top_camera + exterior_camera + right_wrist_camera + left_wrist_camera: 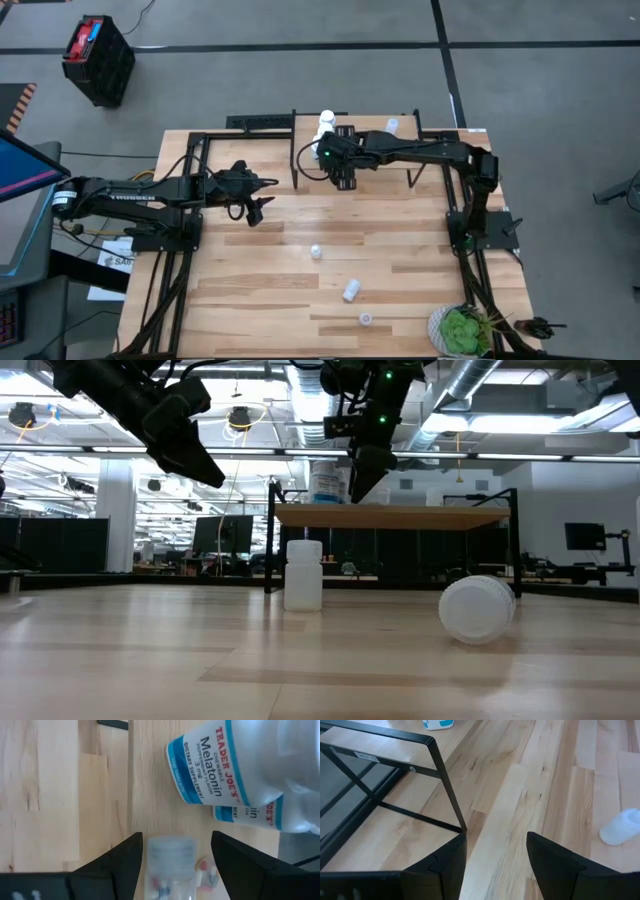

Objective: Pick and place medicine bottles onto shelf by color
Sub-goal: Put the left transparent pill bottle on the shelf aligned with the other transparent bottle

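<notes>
The shelf (400, 165) stands at the table's far middle. Two white bottles with blue labels (225, 760) stand on it; they also show in the high view (327, 127). My right gripper (177, 862) points down over the shelf's left end (340, 170), open, its fingers on either side of a translucent bottle (170, 860) with pills inside, which sits on the shelf top. A third bottle (392, 125) stands on the shelf's far edge. My left gripper (258, 205) hangs open and empty above the table, left of the shelf. Loose bottles (316, 251) (350, 290) (366, 318) are on the table.
In the low view a white bottle (303, 575) stands on the table and another (478, 610) lies on its side. A black frame (445, 780) rises close before my left gripper. A potted plant (462, 330) stands at the near right corner.
</notes>
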Robot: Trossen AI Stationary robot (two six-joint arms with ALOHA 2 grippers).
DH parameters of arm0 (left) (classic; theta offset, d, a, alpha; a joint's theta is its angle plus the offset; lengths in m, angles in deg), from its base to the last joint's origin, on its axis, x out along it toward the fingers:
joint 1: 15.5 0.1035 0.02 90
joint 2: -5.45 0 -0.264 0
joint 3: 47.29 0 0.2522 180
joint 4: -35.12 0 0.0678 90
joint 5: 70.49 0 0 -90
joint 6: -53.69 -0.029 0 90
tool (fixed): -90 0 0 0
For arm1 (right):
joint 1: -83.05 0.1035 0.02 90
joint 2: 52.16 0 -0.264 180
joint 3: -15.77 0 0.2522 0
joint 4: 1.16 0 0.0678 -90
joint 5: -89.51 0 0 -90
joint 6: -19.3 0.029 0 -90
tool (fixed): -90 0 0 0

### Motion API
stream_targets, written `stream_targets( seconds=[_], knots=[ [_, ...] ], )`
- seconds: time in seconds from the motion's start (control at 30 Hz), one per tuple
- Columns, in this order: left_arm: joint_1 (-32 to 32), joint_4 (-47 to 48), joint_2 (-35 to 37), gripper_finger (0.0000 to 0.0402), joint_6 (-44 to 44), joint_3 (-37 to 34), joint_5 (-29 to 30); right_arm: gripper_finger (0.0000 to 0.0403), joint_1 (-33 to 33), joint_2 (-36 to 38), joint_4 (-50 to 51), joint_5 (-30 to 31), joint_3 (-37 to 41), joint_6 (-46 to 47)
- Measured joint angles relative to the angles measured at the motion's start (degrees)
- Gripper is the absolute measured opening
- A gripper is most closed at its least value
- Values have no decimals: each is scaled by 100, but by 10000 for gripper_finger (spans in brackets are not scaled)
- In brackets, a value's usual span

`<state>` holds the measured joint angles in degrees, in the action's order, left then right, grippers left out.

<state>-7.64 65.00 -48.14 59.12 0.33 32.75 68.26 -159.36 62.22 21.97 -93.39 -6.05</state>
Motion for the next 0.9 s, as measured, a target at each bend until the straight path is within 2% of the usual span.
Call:
stream_targets(
  seconds=[0.43, 0.9],
  knots=[
    [0, 0, 0, 194, 37, 1, 0, 249, -35, 4, 207, 2, 0, 152],
    [0, 0, 0, 194, 42, 0, 0, 134, -44, 4, 199, 35, 0, 296]
  ],
)
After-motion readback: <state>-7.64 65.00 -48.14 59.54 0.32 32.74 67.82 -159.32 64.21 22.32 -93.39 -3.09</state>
